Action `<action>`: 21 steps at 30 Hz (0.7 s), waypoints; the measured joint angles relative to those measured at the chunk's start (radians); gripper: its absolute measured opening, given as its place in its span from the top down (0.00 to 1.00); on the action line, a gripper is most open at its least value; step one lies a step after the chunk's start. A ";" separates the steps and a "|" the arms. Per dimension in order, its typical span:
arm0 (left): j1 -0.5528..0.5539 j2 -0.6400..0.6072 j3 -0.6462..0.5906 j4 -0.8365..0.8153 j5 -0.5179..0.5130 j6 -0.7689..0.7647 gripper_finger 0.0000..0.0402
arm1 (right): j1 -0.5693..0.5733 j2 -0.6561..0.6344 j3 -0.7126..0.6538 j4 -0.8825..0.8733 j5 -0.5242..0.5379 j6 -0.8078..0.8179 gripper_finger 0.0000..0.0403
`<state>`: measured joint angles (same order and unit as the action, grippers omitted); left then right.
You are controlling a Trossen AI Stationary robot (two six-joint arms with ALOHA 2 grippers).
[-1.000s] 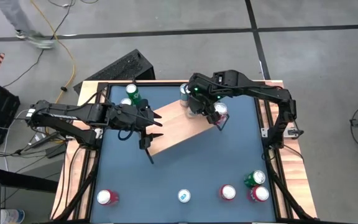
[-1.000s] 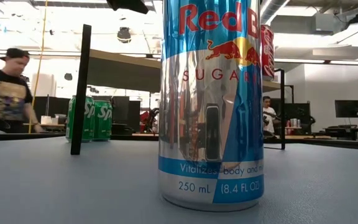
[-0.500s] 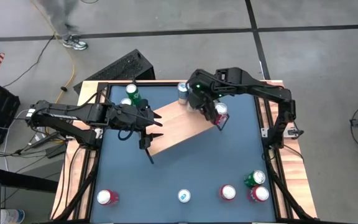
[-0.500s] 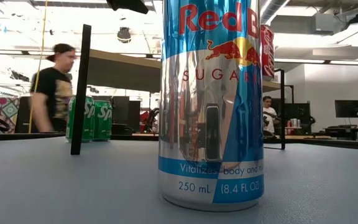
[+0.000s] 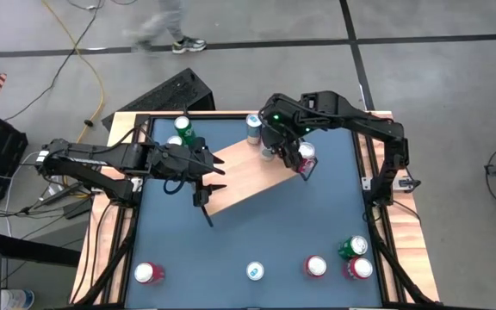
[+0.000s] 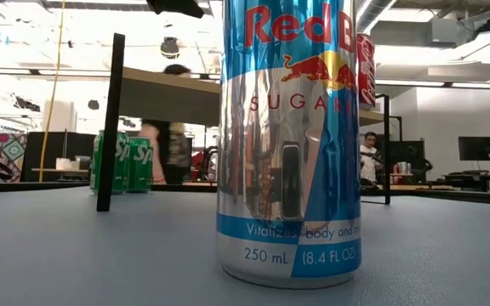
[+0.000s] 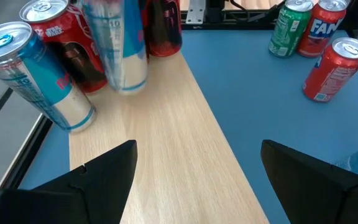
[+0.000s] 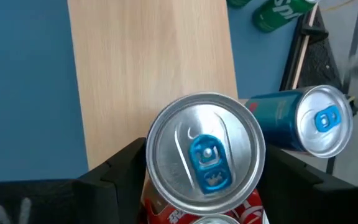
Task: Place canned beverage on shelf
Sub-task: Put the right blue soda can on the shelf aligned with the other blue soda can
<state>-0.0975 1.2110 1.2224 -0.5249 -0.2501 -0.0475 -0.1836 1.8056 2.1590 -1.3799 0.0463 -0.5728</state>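
The shelf (image 5: pixel 244 176) is a light wood board lying slantwise mid-table. A slim silver-and-blue can (image 8: pixel 205 152) is upright in the air over its far right end, blurred in the left wrist view (image 7: pixel 120 43), next to a red can (image 7: pixel 64 37). My right gripper (image 5: pixel 272 148) hangs over this can, pointing steeply down. It is open, one finger (image 8: pixel 120 171) on either side of the can's top. My left gripper (image 5: pixel 207 185) hovers open above the shelf's near left end (image 7: pixel 166 137), holding nothing.
A blue can (image 5: pixel 254 127) and green cans (image 5: pixel 183 129) stand by the far edge. Several cans (image 5: pixel 315 267) line the near edge, one (image 6: pixel 287 144) close before the low camera. The shelf's black legs (image 6: pixel 111 123) show there. A person passes behind the table.
My right gripper has risen a little over the shelf's far end and rolled slightly, and the blue can by the far edge now shows clear of the arm. The person has walked across behind the table.
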 joint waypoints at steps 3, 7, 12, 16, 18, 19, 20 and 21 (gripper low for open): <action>0.000 0.000 0.000 0.000 0.000 -0.001 0.18 | -0.003 0.006 0.002 0.002 -0.001 0.002 0.35; 0.000 0.000 0.000 0.000 0.004 -0.002 0.18 | -0.009 0.020 -0.001 -0.014 -0.015 0.023 0.35; 0.000 0.000 0.000 -0.001 0.006 -0.002 0.18 | 0.004 0.025 0.000 -0.012 -0.012 -0.004 0.35; 0.000 0.000 0.000 0.001 -0.022 -0.002 0.18 | 0.025 0.010 0.001 -0.016 0.003 -0.012 0.35; 0.000 0.008 -0.005 0.027 -0.053 0.007 0.18 | 0.037 0.005 0.017 -0.015 0.006 -0.011 0.35; 0.004 0.012 -0.018 0.064 -0.074 0.018 0.18 | 0.042 0.002 0.032 -0.023 0.009 -0.011 0.35; 0.010 0.015 -0.036 0.105 -0.100 0.025 0.18 | 0.046 -0.002 0.051 -0.041 0.012 -0.007 0.35; 0.020 0.020 -0.052 0.140 -0.113 0.031 0.18 | 0.049 -0.004 0.070 -0.057 0.018 0.000 0.35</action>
<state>-0.0771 1.2311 1.1701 -0.3850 -0.3633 -0.0160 -0.1351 1.8016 2.2292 -1.4372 0.0645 -0.5731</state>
